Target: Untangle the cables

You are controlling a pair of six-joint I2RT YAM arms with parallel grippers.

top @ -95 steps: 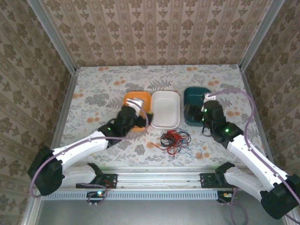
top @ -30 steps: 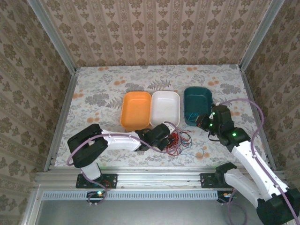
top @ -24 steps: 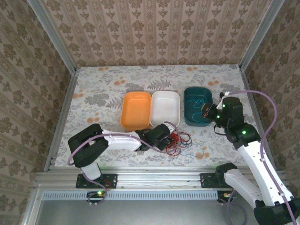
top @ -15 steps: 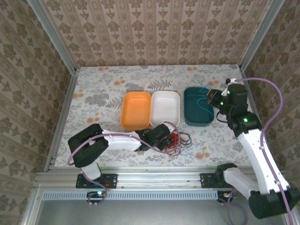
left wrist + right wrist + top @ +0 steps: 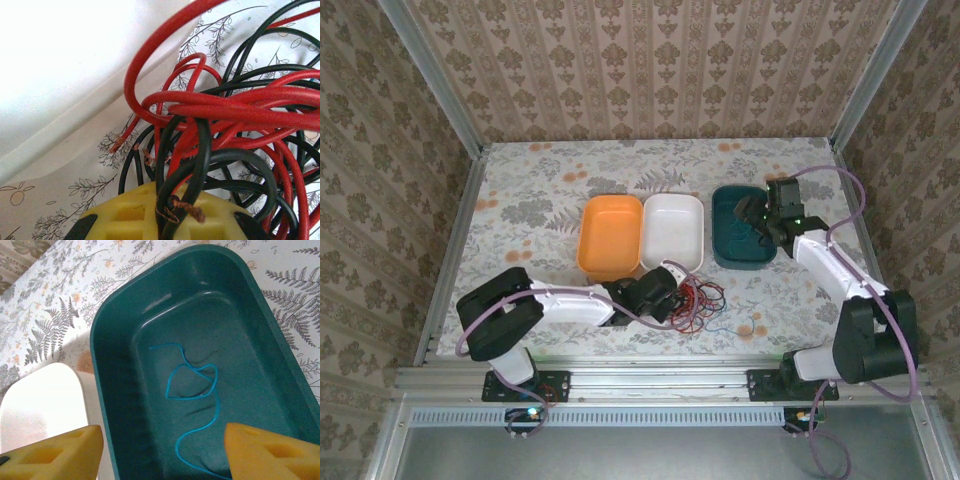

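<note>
Right claw swung over teal tray; blue cable inside.

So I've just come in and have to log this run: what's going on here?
Two robot arms are sorting cables. The left claw looks shut on a black strand of the red and black cable tangle, which lies on the table just in front of the white tray. The right claw hangs open over the teal tray, where one blue-green cable lies loose.
</note>
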